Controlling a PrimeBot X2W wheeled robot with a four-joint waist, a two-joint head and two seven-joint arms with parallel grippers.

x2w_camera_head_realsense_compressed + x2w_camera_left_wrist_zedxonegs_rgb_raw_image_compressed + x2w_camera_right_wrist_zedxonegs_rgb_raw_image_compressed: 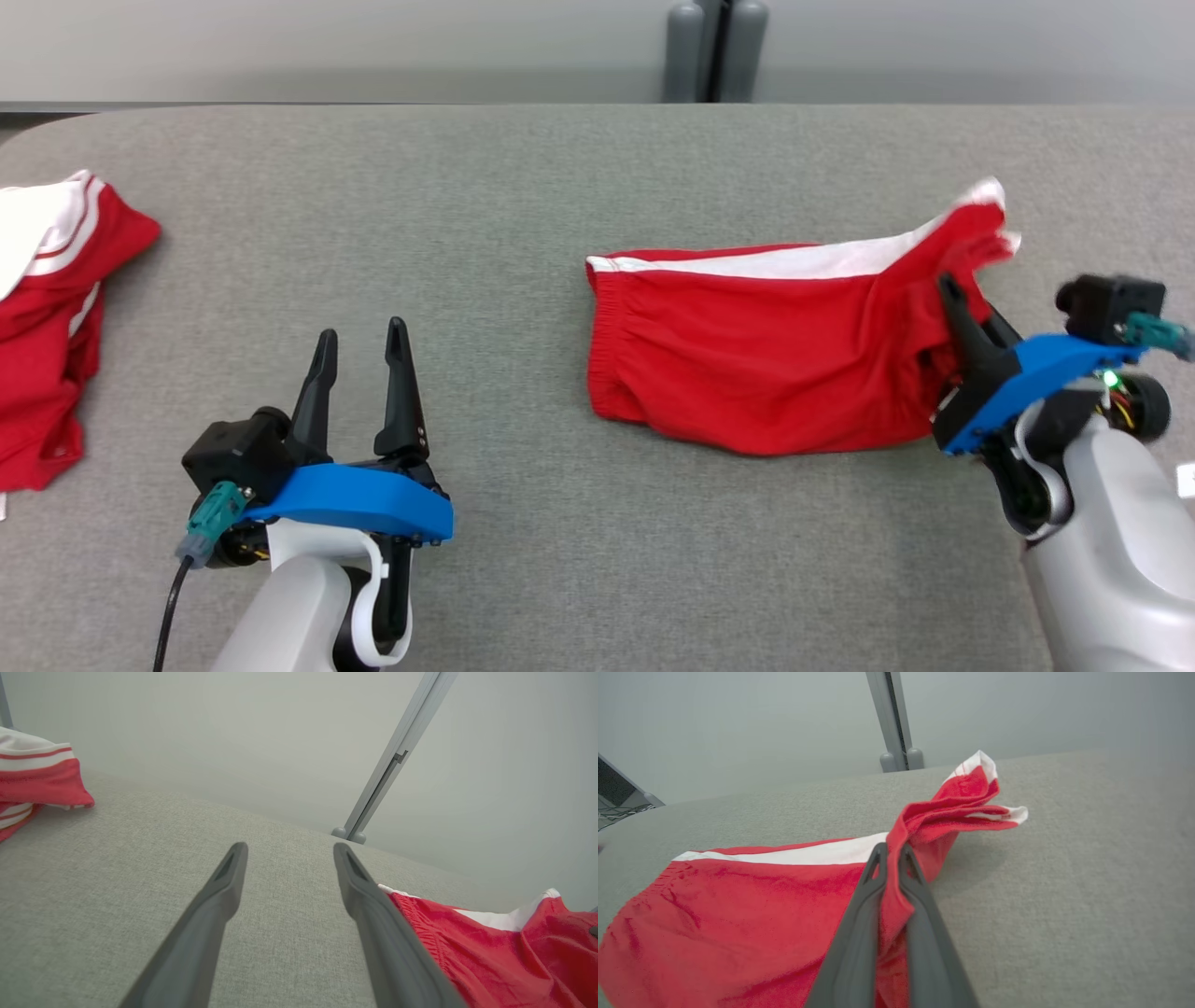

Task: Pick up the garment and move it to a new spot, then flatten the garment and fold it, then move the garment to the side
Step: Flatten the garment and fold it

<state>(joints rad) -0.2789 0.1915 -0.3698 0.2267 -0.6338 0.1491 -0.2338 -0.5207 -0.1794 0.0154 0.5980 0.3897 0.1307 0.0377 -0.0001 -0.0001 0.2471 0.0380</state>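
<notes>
The garment point(766, 355) is a pair of red shorts with a white side stripe, lying on the grey table point(523, 205) right of centre. My right gripper point(950, 291) is shut on the garment's right end, and the pinched cloth point(966, 798) bunches up above the table. The red cloth sits squeezed between the two dark fingers point(859, 924). My left gripper point(362, 336) stands open over bare table at the lower left, well left of the garment point(490, 952), holding nothing.
Another red and white garment point(51, 317) lies crumpled at the table's left edge, with its corner point(37, 774) in the left wrist view. A grey post point(714, 47) stands behind the table's far edge. Bare grey cloth stretches between the two garments.
</notes>
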